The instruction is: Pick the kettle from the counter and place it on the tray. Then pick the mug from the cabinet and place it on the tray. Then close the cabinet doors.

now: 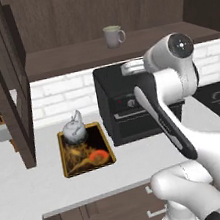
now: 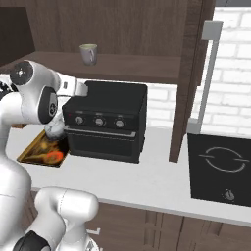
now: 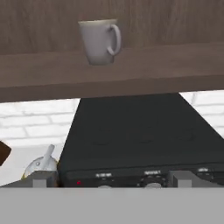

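The kettle [image 1: 74,129] sits upright at the back end of the tray [image 1: 71,168], which lies on the counter [image 1: 24,192] just left of a black countertop oven [image 1: 116,126]. In the right base view the tray [image 2: 29,153] shows at the oven's [image 2: 110,122] lower left, with the kettle [image 2: 55,129] partly hidden behind the arm. The mug [image 1: 114,36] stands upright on the cabinet [image 1: 66,18] shelf, handle to the right, above and behind the oven — the right base view shows the mug [image 2: 88,53] on that same shelf. The gripper [image 3: 108,179] hovers over the top of the oven [image 3: 144,140], well below the mug [image 3: 100,40]; its 2 fingers [image 3: 40,179] are spread as wide as they go and hold nothing. The kettle's [image 3: 41,162] lid and handle peek out at the lower left of the hand view. The cabinet doors [image 1: 7,83] stand open: 1 at the left of the left base view, another [image 2: 188,73] to the right of the oven in the right base view. A black cooktop [image 2: 221,169] is set into the counter [image 2: 157,171] further right.
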Robot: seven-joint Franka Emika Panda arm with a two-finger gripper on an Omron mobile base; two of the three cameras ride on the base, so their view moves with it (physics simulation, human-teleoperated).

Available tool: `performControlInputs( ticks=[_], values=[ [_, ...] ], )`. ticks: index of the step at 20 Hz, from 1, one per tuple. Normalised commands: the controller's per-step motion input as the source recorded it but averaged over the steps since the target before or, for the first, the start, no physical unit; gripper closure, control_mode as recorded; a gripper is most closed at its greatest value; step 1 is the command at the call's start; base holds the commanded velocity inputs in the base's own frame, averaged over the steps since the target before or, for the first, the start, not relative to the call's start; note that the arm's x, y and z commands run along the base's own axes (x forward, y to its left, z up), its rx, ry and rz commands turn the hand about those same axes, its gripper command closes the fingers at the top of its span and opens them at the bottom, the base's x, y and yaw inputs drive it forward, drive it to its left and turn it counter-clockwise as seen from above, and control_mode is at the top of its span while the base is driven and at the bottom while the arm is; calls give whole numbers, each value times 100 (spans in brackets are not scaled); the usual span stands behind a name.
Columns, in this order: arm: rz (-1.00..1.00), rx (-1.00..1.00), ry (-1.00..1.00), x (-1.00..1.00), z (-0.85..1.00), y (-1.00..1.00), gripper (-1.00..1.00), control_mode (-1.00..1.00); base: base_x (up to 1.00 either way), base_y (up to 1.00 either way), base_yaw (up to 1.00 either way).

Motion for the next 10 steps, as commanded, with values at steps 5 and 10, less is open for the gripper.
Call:
performControlInputs(
  ticks=[5, 10],
  values=[
    [11, -8, -25, 10, 79, -30, -100, -100, 0, 0, 0],
    [3, 0, -2, 6, 21, -1, -100, -100, 0, 0, 0]
  ],
)
